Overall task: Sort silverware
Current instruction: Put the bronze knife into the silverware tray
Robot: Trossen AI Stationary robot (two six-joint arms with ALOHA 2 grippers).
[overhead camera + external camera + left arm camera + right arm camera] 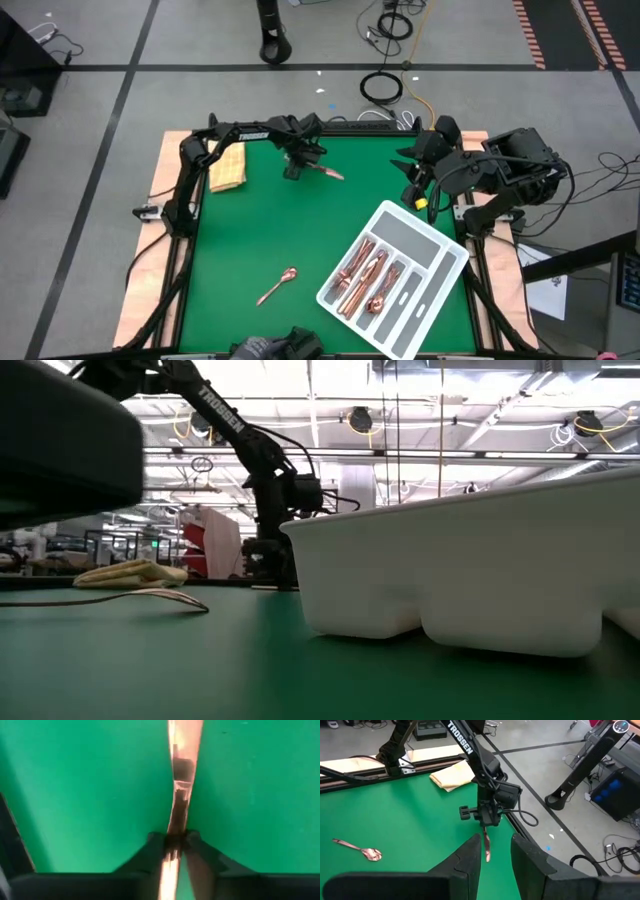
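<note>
We are seeing a folded yellow cloth [228, 167] lying at the far left of the green table [250, 240], a lone spoon [278, 285] lying in the open near the front, and the white divided tray [440, 250] sitting at the right with several copper pieces [365, 275] in its compartments. The left gripper [297, 165] is reaching down near the far edge, its fingers [155, 845] pinching a copper utensil [180, 785] that is sticking out forward. The right gripper [495, 851] is waiting raised at the far right, fingers apart, holding nothing.

Two dark jointed arms, white TROSSEN lettering (black cables alongside), angular black pincer fingers [470, 857].
</note>
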